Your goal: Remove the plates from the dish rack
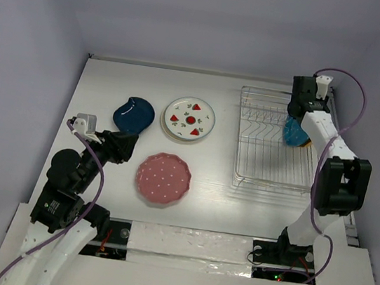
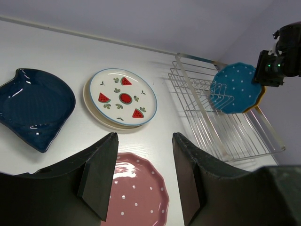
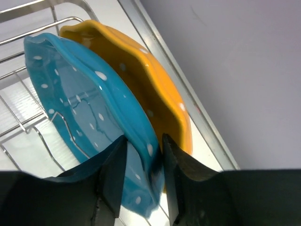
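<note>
The wire dish rack [image 1: 272, 161] stands at the right and holds two upright scalloped plates, teal [image 1: 292, 132] and yellow [image 1: 306, 142]. My right gripper [image 1: 298, 115] reaches down into the rack. In the right wrist view its fingers [image 3: 144, 146] grip the rim of the teal plate [image 3: 80, 94], with one finger between it and the yellow plate [image 3: 141, 80]. My left gripper [image 2: 143, 141] is open and empty above the pink dotted plate [image 2: 138, 197]. The dark blue plate [image 2: 35, 106] and the fruit-marked plate [image 2: 122, 96], stacked on a cream one, lie on the table.
The rack [image 2: 225, 127] has bare prongs on its left and near parts. Purple-grey walls enclose the table on three sides. The right arm's cable loops above the rack's far right corner [image 1: 344, 100].
</note>
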Controlling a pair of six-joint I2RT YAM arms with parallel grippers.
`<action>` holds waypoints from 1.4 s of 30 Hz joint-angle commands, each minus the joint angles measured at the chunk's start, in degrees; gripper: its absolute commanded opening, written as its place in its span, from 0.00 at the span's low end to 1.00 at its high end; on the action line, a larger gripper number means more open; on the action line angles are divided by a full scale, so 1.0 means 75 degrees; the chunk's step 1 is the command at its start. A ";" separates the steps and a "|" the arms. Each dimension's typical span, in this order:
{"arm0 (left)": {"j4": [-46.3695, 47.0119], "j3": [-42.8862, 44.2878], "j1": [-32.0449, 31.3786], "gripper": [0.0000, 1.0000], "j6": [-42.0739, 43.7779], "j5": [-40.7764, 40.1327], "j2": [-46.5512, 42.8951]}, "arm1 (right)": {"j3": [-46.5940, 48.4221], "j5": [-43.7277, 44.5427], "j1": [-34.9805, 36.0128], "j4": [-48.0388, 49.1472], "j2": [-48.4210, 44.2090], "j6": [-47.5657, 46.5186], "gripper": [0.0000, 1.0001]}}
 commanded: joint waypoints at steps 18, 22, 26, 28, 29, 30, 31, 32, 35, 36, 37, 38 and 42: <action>0.0246 0.0038 -0.0039 0.47 0.0032 -0.0072 -0.0085 | -0.0253 -0.0869 0.0032 0.0527 -0.1813 0.0414 0.07; 0.0281 0.0026 -0.0039 0.47 0.0044 -0.0037 -0.0272 | -0.0720 -0.2402 -0.0623 0.1109 -0.2291 0.0976 0.28; 0.0270 0.0026 -0.0179 0.48 0.0044 -0.0060 -0.0576 | -0.1365 -0.4313 -0.1467 0.1779 -0.2901 0.1293 0.48; 0.0293 0.0014 -0.0273 0.49 0.0044 -0.0048 -0.0659 | -0.1389 -0.4735 -0.1876 0.1757 -0.2913 0.1270 0.53; 0.0293 0.0014 -0.0366 0.49 0.0044 -0.0037 -0.0729 | -0.1320 -0.5167 -0.1972 0.1629 -0.2762 0.1258 0.55; 0.0293 0.0014 -0.0471 0.49 0.0044 -0.0025 -0.0776 | -0.1238 -0.5299 -0.2042 0.1512 -0.2703 0.1223 0.55; 0.0293 0.0014 -0.0472 0.50 0.0044 -0.0036 -0.0811 | -0.1260 -0.5532 -0.2043 0.1545 -0.2667 0.1153 0.55; 0.0281 0.0014 -0.0577 0.50 0.0044 -0.0060 -0.0916 | -0.1283 -0.5639 -0.2124 0.1557 -0.2609 0.1002 0.55; 0.0258 0.0026 -0.0799 0.51 0.0044 -0.0142 -0.1057 | -0.1540 -0.5838 -0.2125 0.1709 -0.2713 0.0837 0.50; 0.0258 0.0026 -0.0800 0.51 0.0055 -0.0154 -0.1139 | -0.1681 -0.6036 -0.2125 0.1849 -0.2946 0.0767 0.49; 0.0246 0.0038 -0.0893 0.52 0.0044 -0.0177 -0.1175 | -0.1833 -0.6259 -0.2125 0.2198 -0.3088 0.0685 0.49; 0.0258 0.0038 -0.0975 0.52 0.0044 -0.0189 -0.1233 | -0.1997 -0.6539 -0.2125 0.2271 -0.3193 0.0638 0.49; 0.0246 0.0026 -0.1164 0.53 0.0044 -0.0247 -0.1362 | -0.1625 -0.6941 -0.2195 0.1770 -0.2938 0.0309 0.48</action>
